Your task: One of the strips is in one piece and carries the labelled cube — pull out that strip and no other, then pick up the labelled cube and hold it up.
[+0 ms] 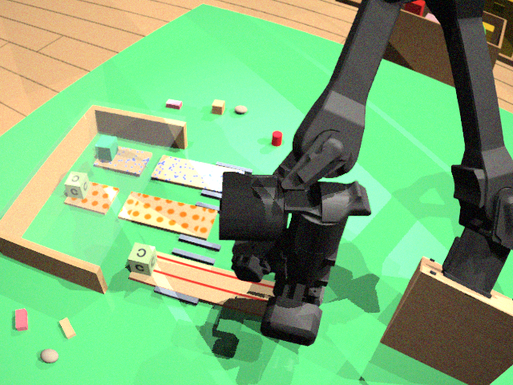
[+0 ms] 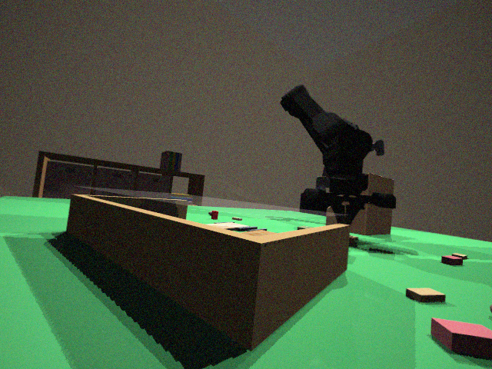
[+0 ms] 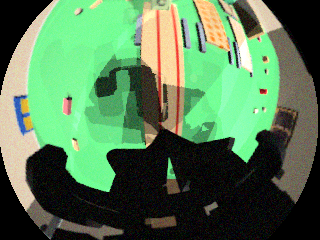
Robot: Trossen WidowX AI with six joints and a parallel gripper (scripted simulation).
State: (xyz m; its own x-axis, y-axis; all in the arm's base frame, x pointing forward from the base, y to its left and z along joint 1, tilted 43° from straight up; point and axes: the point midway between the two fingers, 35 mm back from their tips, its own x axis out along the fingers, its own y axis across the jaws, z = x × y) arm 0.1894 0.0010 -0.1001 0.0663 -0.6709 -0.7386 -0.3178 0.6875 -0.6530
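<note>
The red-lined strip (image 1: 199,277) (image 3: 167,50) shows no gap where visible; the arm hides part of it in the top view. A pale cube marked C (image 1: 142,258) (image 3: 161,4) stands on its far end, just outside the frame's open side. The orange-dotted strip is in two pieces, a long one (image 1: 165,213) and a short one (image 1: 93,197) bearing another C cube (image 1: 77,185). The blue-speckled strip is also split, a long piece (image 1: 186,172) and a short piece (image 1: 130,160) with a teal cube (image 1: 107,147). My gripper (image 3: 163,132) is shut and empty, its fingertips over the red-lined strip's near end; contact is unclear.
A wooden frame (image 1: 50,165) (image 2: 167,254) with a clear cover surrounds the short pieces. Low grey rails (image 1: 175,295) flank the strips. A red cylinder (image 1: 276,139), a pink block (image 1: 21,319) and a stone (image 1: 49,355) lie around. A wooden box (image 1: 447,331) stands at the right.
</note>
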